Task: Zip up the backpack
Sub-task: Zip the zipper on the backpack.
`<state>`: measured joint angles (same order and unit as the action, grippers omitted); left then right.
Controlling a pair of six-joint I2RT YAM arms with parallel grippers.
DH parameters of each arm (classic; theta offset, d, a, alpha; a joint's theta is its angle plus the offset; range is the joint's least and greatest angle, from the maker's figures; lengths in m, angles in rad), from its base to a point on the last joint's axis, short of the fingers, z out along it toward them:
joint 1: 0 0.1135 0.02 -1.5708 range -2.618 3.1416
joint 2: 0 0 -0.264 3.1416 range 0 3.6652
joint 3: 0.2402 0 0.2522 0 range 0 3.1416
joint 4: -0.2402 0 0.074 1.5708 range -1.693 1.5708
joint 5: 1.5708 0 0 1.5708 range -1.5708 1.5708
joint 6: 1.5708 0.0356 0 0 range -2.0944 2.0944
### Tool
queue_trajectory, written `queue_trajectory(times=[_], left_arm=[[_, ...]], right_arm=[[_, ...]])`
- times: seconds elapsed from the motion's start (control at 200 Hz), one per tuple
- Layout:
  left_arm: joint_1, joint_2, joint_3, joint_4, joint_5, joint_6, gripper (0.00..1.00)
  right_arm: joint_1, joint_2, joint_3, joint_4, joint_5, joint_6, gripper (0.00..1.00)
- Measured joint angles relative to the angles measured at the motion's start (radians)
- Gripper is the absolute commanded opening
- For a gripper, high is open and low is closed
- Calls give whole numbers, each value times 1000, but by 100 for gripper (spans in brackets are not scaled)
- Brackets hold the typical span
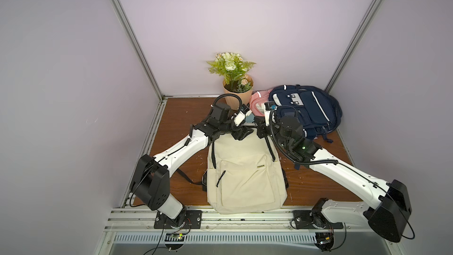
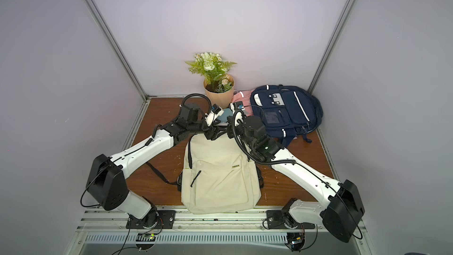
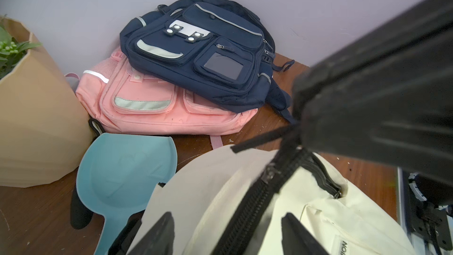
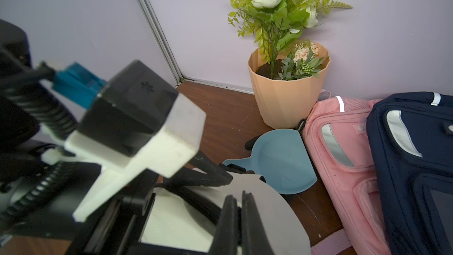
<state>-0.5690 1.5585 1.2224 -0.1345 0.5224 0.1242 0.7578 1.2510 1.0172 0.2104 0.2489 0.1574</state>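
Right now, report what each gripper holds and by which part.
The right gripper is shut on the black zipper pull of the cream backpack. The left gripper holds nothing: its jaws stand apart, astride the zipper.

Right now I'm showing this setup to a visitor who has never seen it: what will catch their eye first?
The cream backpack lies flat at the front centre of the table, and the left arm and right arm meet over its top end. Behind it a flowering plant in a peach pot stands against the back wall, and a navy backpack lies on a pink backpack in the back right corner.
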Motion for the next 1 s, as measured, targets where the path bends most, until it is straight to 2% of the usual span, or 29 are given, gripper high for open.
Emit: queue_trajectory(times=[0.09, 0.18, 0.22, 0.29, 0.43, 0.51, 0.616, 0.781, 1.001], left_arm=[[0, 0, 0, -4, 15, 6, 69], [0, 0, 0, -5, 20, 12, 60], [0, 0, 0, -6, 20, 13, 52], [0, 5, 3, -11, 16, 17, 32], [0, 14, 2, -12, -27, 5, 11], [1, 11, -5, 0, -64, -9, 7], [10, -5, -26, 18, -111, -32, 7], [35, -26, -35, 31, -171, -69, 1], [72, -29, -31, 23, -219, -103, 2]], right_arm=[[0, 0, 0, 0, 1, -2, 0], [0, 0, 0, 0, 1, -3, 0], [0, 0, 0, 0, 0, -3, 0], [0, 0, 0, 2, 0, -2, 0], [0, 0, 0, 3, 12, 0, 0], [0, -2, -2, 2, 36, 3, 0], [-2, -27, -40, 2, 88, 20, 0], [-11, -111, -173, -1, 129, 62, 0], [-14, -222, -348, -17, 139, 140, 0]])
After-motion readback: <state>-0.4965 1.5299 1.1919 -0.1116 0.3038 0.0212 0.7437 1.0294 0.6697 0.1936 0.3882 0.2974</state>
